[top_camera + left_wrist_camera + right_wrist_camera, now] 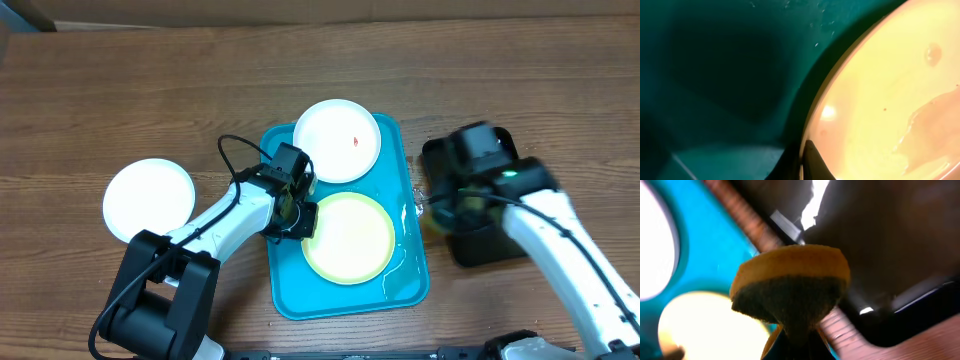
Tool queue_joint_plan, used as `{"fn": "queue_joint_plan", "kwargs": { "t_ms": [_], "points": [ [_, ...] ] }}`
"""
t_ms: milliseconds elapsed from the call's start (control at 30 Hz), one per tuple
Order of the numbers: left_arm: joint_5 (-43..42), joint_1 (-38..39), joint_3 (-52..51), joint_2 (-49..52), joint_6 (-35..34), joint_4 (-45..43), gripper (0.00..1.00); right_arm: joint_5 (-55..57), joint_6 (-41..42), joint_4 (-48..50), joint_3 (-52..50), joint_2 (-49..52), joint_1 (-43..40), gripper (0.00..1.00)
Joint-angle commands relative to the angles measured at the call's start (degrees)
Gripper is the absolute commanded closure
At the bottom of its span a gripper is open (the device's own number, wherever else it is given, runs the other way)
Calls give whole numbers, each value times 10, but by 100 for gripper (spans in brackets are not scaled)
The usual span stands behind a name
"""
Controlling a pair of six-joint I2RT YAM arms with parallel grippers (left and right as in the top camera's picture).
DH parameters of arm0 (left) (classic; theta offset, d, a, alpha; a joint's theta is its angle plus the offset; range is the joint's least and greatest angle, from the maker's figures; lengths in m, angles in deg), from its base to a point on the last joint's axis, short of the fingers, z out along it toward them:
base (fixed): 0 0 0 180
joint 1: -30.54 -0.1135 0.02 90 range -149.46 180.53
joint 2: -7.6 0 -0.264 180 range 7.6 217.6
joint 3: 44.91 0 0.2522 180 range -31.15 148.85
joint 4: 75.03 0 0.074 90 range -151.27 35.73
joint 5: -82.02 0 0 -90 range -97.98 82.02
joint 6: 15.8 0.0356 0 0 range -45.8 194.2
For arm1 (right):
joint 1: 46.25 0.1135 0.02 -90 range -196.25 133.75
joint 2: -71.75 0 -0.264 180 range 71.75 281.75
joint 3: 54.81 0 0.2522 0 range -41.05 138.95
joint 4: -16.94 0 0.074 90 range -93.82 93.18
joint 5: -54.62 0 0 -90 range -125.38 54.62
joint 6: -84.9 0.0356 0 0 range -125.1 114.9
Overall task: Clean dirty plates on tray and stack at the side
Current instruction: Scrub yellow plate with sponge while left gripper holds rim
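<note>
The turquoise tray [287, 292] holds a white plate [337, 140] with a red speck at its far end and a pale yellow-green plate [348, 237] nearer me. A second white plate [149, 198] lies on the table to the left. My left gripper [297, 216] is shut on the left rim of the yellow-green plate [890, 100], one dark finger [816, 162] lying on top of it. That plate's surface is wet. My right gripper [438, 212] hovers just right of the tray, shut on a yellow sponge [790, 280] with a dark scrub face.
A black tray [482, 235] sits on the wooden table right of the turquoise tray, under the right arm. Water glistens on the turquoise tray's right side [405, 255]. In the right wrist view the black tray [900, 325] lies close behind the sponge.
</note>
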Motion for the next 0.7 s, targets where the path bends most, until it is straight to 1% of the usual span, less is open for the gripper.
{"fn": "queue_joint_plan", "kwargs": {
  "t_ms": [0, 67, 200, 267, 300, 333, 367, 400, 433, 467, 567, 667],
  "points": [
    [29, -5, 11, 13, 24, 4, 82, 12, -55, 7, 8, 0, -60, 96],
    [14, -5, 11, 13, 29, -3, 71, 12, -65, 21, -7, 10, -90, 96],
    [5, 1, 11, 14, 41, -18, 68, 12, -65, 62, -52, 37, -120, 96],
    [5, 5, 10, 14, 51, -25, 70, 9, -65, 81, -68, 48, -126, 96],
    [5, 7, 10, 14, 56, -27, 73, 8, -65, 83, -69, 53, -127, 95],
    [5, 9, 9, 14, 59, -28, 76, 7, -67, 82, -68, 54, -127, 92],
    [5, 11, 9, 14, 60, -27, 81, 6, -67, 82, -67, 53, -128, 84],
    [5, 12, 9, 14, 62, -26, 89, 5, -67, 80, -64, 49, -128, 70],
    [4, 14, 9, 14, 62, -25, 96, 3, -68, 75, -58, 44, -129, 64],
    [4, 14, 9, 14, 61, -24, 96, -2, -73, 70, -51, 37, -130, 60],
    [4, 15, 22, 14, 70, -2, 96, -22, -97, 43, -22, 6, -139, 57],
    [7, 16, 84, 14, 87, 69, 96, -42, -113, 6, 10, -31, -159, 54]
  ]
}}
